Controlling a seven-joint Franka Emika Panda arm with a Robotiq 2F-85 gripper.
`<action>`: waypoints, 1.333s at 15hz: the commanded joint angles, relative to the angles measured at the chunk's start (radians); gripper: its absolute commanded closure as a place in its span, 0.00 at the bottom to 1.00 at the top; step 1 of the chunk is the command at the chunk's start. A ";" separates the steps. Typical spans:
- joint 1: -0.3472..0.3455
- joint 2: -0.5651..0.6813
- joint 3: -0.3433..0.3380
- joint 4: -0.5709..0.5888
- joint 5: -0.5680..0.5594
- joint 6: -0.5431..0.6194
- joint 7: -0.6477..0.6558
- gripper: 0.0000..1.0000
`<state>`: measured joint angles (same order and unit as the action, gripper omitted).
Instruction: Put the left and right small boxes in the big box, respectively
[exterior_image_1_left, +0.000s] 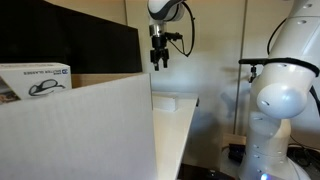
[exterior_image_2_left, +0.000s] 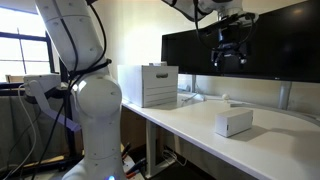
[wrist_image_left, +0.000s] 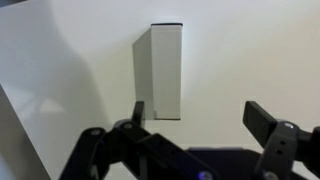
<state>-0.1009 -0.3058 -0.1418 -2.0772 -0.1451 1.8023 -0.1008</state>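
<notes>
Hovers, gripper (wrist_image_left: 197, 108) open and empty, over a small box (wrist_image_left: 166, 70) lying on the table (exterior_image_2_left: 190, 125) apart from the big box (exterior_image_2_left: 150, 85); likely leaves at least this placement undone.

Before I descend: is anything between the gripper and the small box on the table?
No. In an exterior view, only open air separates the gripper from the small box; the wrist view shows nothing over it either.

An office or lab is suggested by a long white desk (exterior_image_2_left: 190, 125); a wide dark monitor (exterior_image_2_left: 190, 55) is seen behind it.
</notes>
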 joint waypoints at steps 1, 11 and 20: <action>-0.036 -0.027 -0.024 -0.063 -0.014 0.026 0.010 0.00; -0.088 -0.054 -0.097 -0.197 -0.026 0.023 -0.043 0.00; -0.091 -0.029 -0.084 -0.246 -0.094 0.100 -0.019 0.00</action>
<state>-0.1759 -0.3280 -0.2462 -2.2894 -0.1924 1.8447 -0.1331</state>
